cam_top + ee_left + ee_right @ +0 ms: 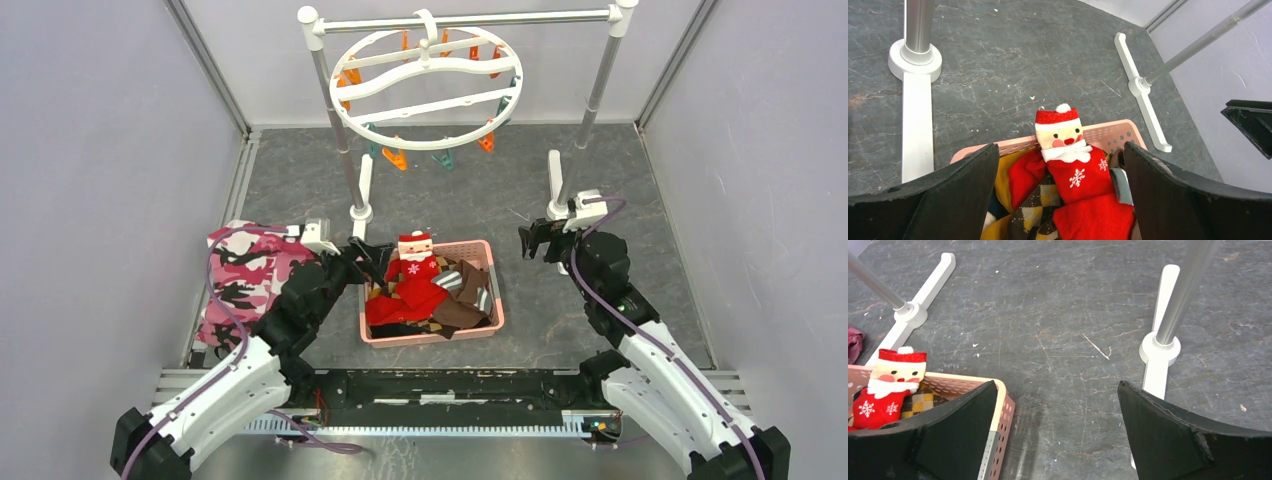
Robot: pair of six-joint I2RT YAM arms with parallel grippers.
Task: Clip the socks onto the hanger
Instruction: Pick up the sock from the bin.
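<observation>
my left gripper (368,256) hangs over the left end of the pink basket (497,296), my right gripper (532,243) over bare tabletop (450,200) just right of it, both jaws spread wide and empty. the top view shows the dark brown socks (462,308), heaped in the basket's right side, and only it shows the hanger (430,146) on the rack rail (470,18). the left wrist view shows an argyle sock (1040,205) under the santa sock (1068,150).
</observation>
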